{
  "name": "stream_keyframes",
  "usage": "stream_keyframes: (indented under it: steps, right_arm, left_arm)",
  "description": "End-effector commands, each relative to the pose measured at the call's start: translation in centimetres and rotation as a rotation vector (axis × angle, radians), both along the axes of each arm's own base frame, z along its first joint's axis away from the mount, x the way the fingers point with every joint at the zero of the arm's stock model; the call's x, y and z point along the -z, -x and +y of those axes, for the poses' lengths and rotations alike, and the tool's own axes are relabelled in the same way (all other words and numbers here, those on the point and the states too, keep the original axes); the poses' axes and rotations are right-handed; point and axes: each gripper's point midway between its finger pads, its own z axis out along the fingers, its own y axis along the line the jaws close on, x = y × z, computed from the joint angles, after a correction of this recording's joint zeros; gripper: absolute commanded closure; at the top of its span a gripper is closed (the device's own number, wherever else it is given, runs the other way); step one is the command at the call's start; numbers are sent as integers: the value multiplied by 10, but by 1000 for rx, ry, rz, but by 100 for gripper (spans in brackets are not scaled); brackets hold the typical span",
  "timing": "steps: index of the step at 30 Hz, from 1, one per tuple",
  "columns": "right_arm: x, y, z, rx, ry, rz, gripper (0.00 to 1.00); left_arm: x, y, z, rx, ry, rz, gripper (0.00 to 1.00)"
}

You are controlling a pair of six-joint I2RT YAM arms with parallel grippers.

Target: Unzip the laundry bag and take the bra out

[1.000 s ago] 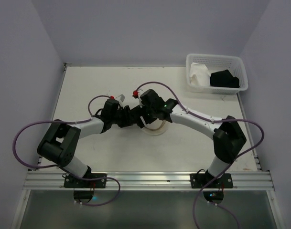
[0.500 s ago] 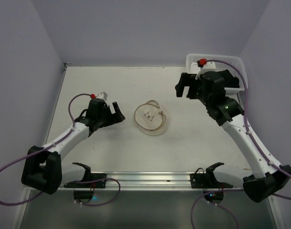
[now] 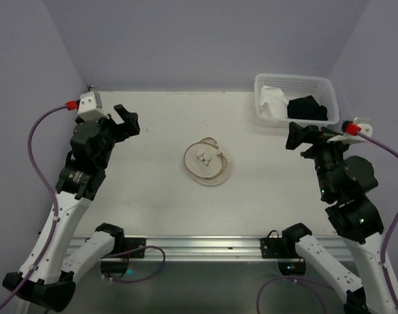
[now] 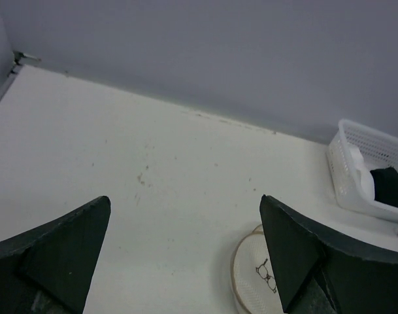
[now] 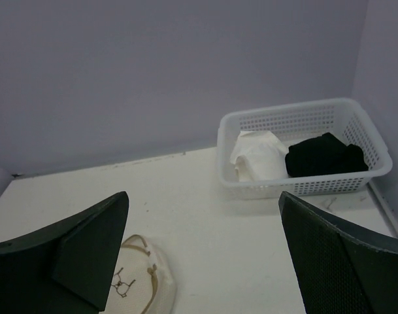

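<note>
The laundry bag (image 3: 208, 163) is a small round white mesh pouch with tan rim hoops and a small dark mark. It lies alone at the middle of the table and also shows in the left wrist view (image 4: 254, 288) and the right wrist view (image 5: 143, 281). My left gripper (image 3: 127, 119) hangs open high over the table's left side, well away from the bag, with nothing between its fingers (image 4: 185, 199). My right gripper (image 3: 295, 136) is open too, raised at the right, near the basket (image 5: 204, 194). The bra is hidden from every view.
A white slotted plastic basket (image 3: 293, 84) stands at the far right corner and holds a white garment (image 5: 257, 154) and a black garment (image 5: 323, 154). Purple walls close off the back and both sides of the table.
Both arms have drawn back from the laundry bag, the left to the left and the right to the right, and risen. Both grippers have opened. The bag stays on the table.
</note>
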Motion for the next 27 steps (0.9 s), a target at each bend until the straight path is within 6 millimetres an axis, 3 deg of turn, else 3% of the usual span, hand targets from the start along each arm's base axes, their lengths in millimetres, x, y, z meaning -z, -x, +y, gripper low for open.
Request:
stream_keyframes:
  steps: [1, 4, 7, 13, 22, 27]
  right_arm:
    - [-25, 20, -14, 22, 1, -164, 1]
    - [-34, 36, -25, 42, 8, -218, 1]
    - [-32, 45, -33, 60, 33, -234, 1]
    - [-19, 54, -43, 95, 33, -238, 2]
    - [-4, 60, -49, 117, 25, -234, 2]
    - [-3, 63, -50, 119, 23, -235, 2]
  left_arm:
    - [-56, 21, 31, -94, -90, -143, 0]
    - [-80, 36, 39, -103, -121, -234, 0]
    - [-86, 49, 46, -123, -122, -277, 0]
    - [-76, 62, 53, -157, -78, -322, 0]
    - [-46, 56, 53, -184, -5, -291, 0]
    - [-40, 50, 51, -192, 32, -285, 0]
